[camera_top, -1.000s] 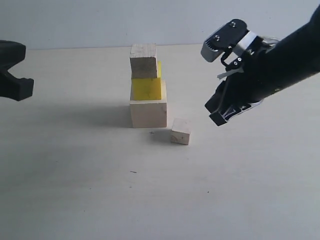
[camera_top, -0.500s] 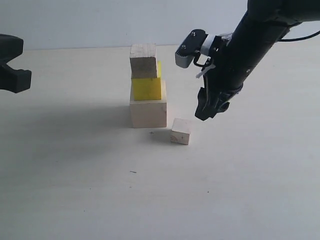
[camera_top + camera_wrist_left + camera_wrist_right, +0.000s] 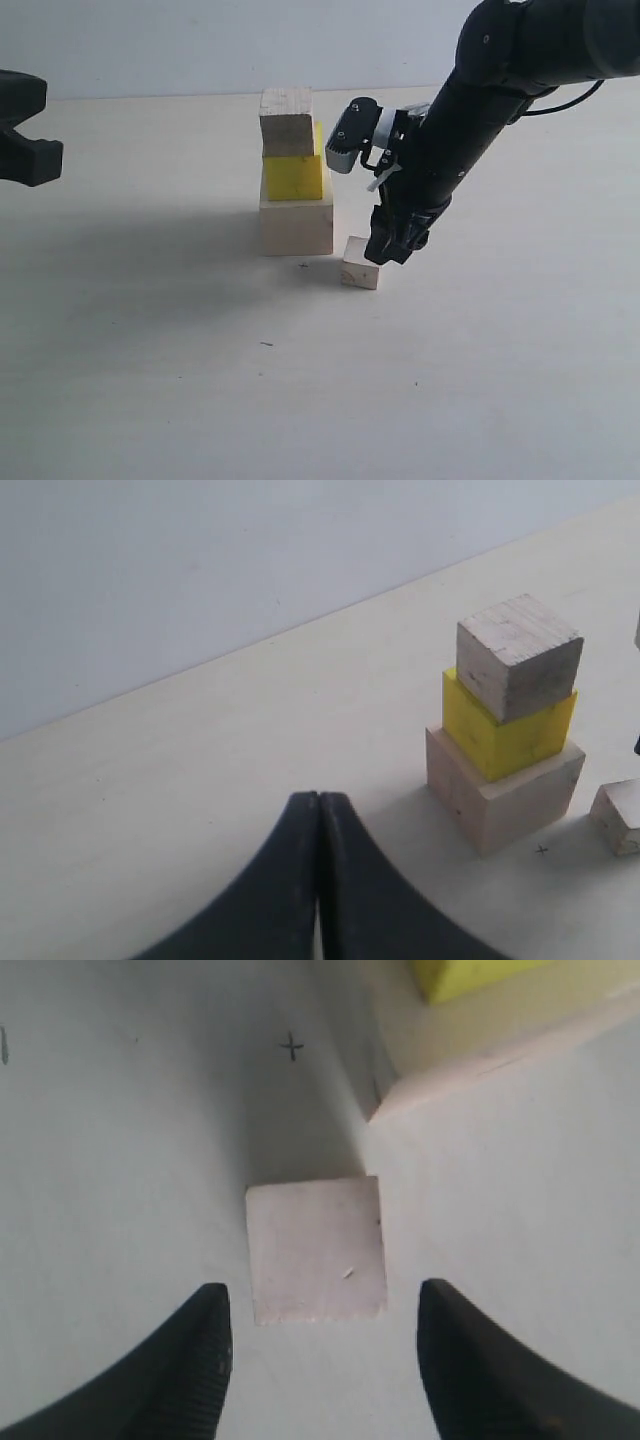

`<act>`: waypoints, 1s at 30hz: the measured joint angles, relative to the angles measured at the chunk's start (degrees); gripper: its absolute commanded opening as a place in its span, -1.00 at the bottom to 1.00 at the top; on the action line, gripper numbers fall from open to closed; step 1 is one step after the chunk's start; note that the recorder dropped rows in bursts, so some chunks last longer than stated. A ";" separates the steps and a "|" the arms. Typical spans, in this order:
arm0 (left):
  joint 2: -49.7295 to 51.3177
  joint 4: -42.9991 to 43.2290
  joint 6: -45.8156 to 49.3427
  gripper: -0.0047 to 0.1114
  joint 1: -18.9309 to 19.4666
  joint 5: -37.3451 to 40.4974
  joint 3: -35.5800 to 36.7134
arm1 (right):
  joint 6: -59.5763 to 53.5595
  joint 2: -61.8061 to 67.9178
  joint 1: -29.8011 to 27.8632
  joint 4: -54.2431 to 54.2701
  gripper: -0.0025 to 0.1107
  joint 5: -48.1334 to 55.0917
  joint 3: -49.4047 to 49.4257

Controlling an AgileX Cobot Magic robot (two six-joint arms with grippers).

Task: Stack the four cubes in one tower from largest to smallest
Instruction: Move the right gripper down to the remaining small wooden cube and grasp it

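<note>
Jaws of the right gripper (image 3: 320,1355) stand wide, one finger on each side of the small wooden cube (image 3: 317,1250) with a clear gap both ways. They grip nothing yet, and the spread looks chosen to straddle the cube before closing. That cube sits on the table (image 3: 150,350) just beside the large wooden cube (image 3: 296,225), which carries the yellow cube (image 3: 293,177) and the medium wooden cube (image 3: 287,122). The top spot is open for the last piece. The left gripper (image 3: 319,825) is pressed shut and empty, well apart, probably parked out of the way. From outside, the arm hides how low the fingertips reach. The right wrist view shows only a corner of the yellow cube and none of the medium one.
</note>
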 measured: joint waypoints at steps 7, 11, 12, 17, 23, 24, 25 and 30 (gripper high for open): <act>0.00 0.00 0.00 -0.92 0.00 0.00 0.00 | -1.68 2.94 0.00 1.53 0.01 -0.60 0.00; 0.00 0.00 0.00 -0.92 0.00 0.00 0.00 | -1.78 3.75 0.00 2.03 0.01 -1.44 0.00; 0.00 0.00 0.00 -0.92 0.00 0.12 0.00 | -1.78 3.98 0.00 2.10 0.01 -1.58 0.00; 0.00 0.00 0.00 -0.92 0.00 0.12 0.00 | -1.78 5.25 0.00 3.29 0.00 -2.76 0.00; 0.00 0.00 0.00 -0.92 0.00 0.12 0.00 | -1.78 6.10 0.00 3.57 -0.29 -2.97 0.00; 0.00 0.00 0.00 -0.92 0.00 0.12 0.00 | -1.78 6.10 0.00 3.57 -0.39 -2.84 0.00; 0.00 0.00 0.00 -0.92 0.00 0.12 0.00 | -1.78 5.97 0.00 3.57 -0.53 -2.55 0.00; 0.00 0.00 0.00 -0.92 0.00 0.12 0.00 | 1.81 4.39 0.00 1.37 -0.96 0.22 0.00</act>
